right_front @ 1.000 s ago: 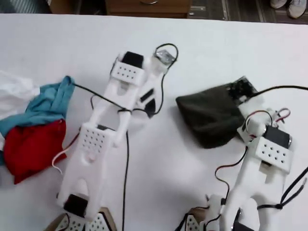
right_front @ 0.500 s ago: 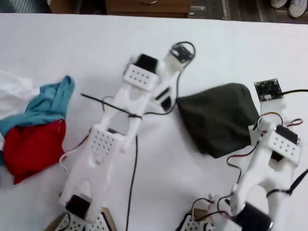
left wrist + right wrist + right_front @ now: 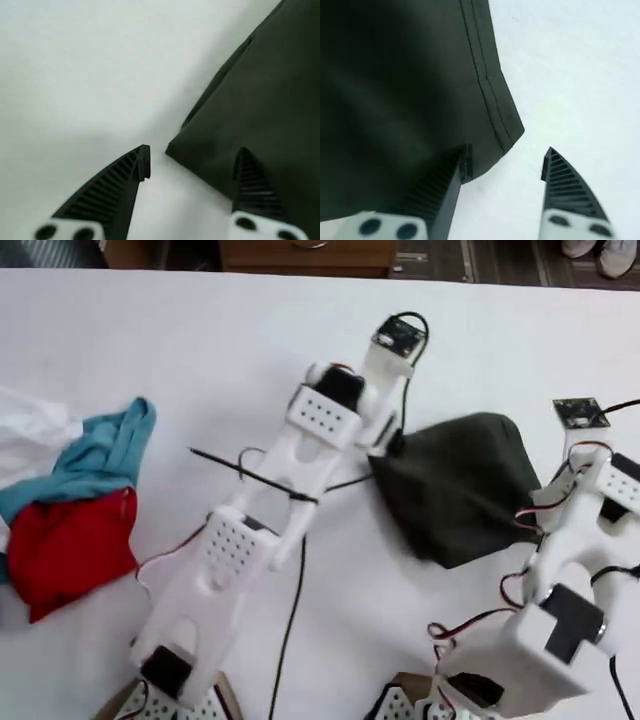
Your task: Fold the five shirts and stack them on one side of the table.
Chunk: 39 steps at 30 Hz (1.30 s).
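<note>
A dark green shirt lies folded over on the white table, right of centre. My left gripper stands open at its left corner. In the left wrist view the left gripper has that corner of the dark shirt between its tips, one finger above the cloth and one above bare table. My right gripper is open at the hemmed corner of the dark shirt on its right edge. A red shirt, a teal shirt and a white shirt lie heaped at the left edge.
A black cable hangs from the left arm onto the table. The right arm's body stands over the near right corner. Bare table stretches along the far side and between the heap and the left arm.
The left arm has swung right until its gripper reached the dark shirt's left corner. The right arm has drawn back to the right, and the bunched dark shirt now lies spread flatter.
</note>
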Motion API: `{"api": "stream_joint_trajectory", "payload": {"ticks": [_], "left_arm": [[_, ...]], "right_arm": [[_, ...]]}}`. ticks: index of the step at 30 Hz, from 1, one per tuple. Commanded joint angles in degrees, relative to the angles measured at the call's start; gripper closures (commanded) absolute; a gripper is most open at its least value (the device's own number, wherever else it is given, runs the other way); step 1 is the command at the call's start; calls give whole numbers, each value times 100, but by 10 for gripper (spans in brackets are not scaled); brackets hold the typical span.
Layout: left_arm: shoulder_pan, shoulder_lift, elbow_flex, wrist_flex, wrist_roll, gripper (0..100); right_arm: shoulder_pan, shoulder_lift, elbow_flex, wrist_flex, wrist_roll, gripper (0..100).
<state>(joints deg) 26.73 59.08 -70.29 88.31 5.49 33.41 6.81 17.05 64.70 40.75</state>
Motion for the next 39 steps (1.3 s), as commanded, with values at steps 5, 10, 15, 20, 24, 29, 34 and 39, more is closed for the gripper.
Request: {"api": "stream_joint_trajectory", "payload": {"ticks": [5, 10, 15, 20, 24, 29, 34, 39], "left_arm": [[185, 220, -145, -431, 264, 711], [35, 501, -110, -378, 255, 712], [0, 712, -145, -378, 229, 711], [0, 765, -127, -343, 220, 714], [0, 721, -154, -352, 79, 714], [18, 712, -154, -369, 26, 714], [53, 721, -154, -387, 26, 714], [44, 721, -154, -387, 18, 714]], "right_arm": [[-48, 251, -413, 303, -18, 766], [-101, 268, -413, 312, -18, 766], [-277, 277, -404, 303, -18, 766], [-365, 277, -378, 409, 132, 769], [-259, 277, -387, 400, 176, 769], [-242, 286, -387, 391, 176, 766], [-514, 690, -369, 585, 167, 766], [-752, 1288, -396, 602, 149, 768]]}}
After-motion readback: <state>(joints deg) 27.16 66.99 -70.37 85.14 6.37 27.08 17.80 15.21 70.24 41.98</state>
